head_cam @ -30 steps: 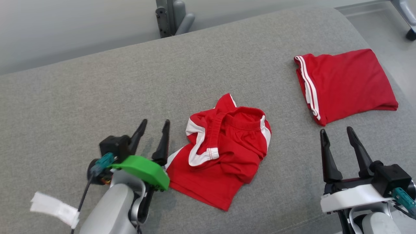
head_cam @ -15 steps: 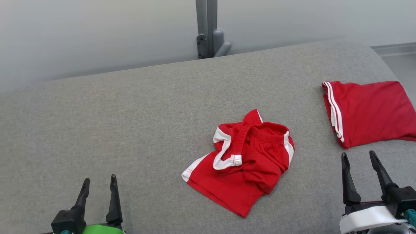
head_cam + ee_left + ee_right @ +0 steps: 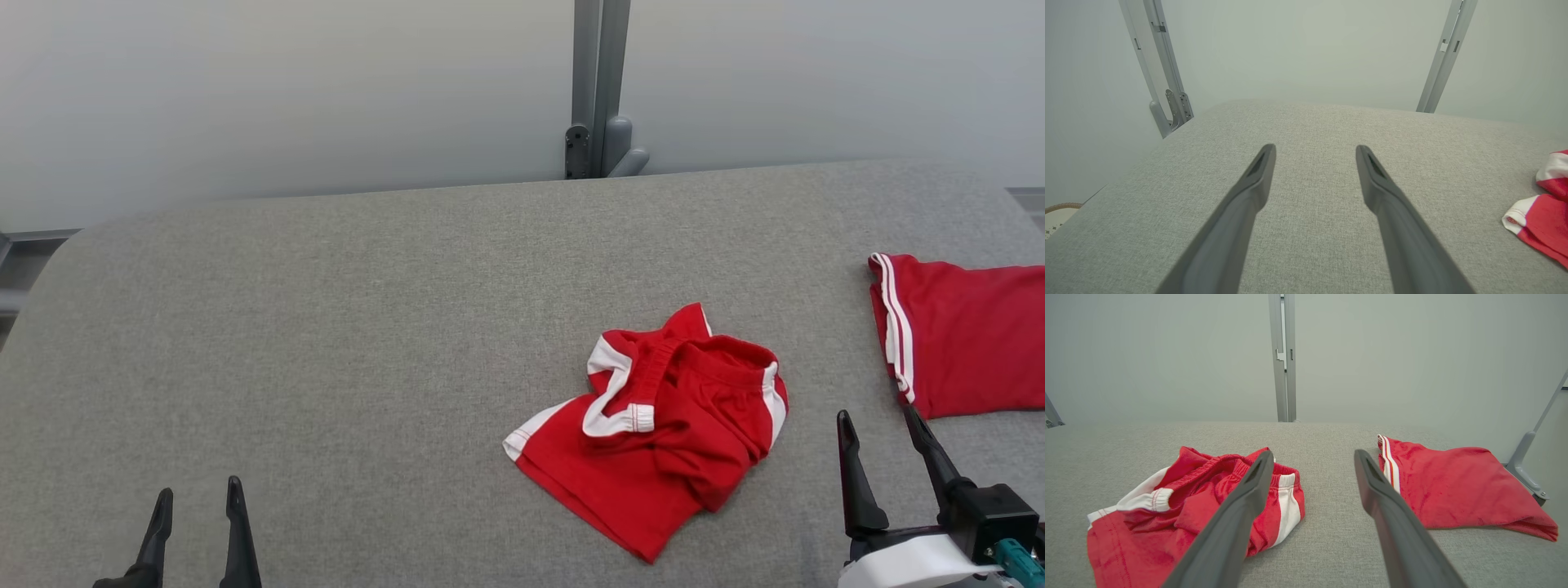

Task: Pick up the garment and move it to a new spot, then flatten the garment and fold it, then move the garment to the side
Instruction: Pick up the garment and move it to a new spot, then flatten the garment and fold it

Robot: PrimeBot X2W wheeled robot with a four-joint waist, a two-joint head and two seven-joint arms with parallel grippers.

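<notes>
- Right of centre on the grey fabric-covered bench (image 3: 326, 327), I see the red-and-white garment (image 3: 661, 433) lying crumpled, with its elastic waistband bunched on top.
- My right end effector (image 3: 875, 412) is near the garment's right side. Its fingers are spread wide and hold nothing.
- A folded red garment (image 3: 963, 335) lies flat at the bench's right edge, white stripes along its left side, well apart from the crumpled one.
- My left end effector (image 3: 200, 487) is at the lower left over bare bench, well apart from the garment, fully spread and empty.
- A grey post (image 3: 600, 90) stands behind the bench against a pale wall (image 3: 286, 90).
</notes>
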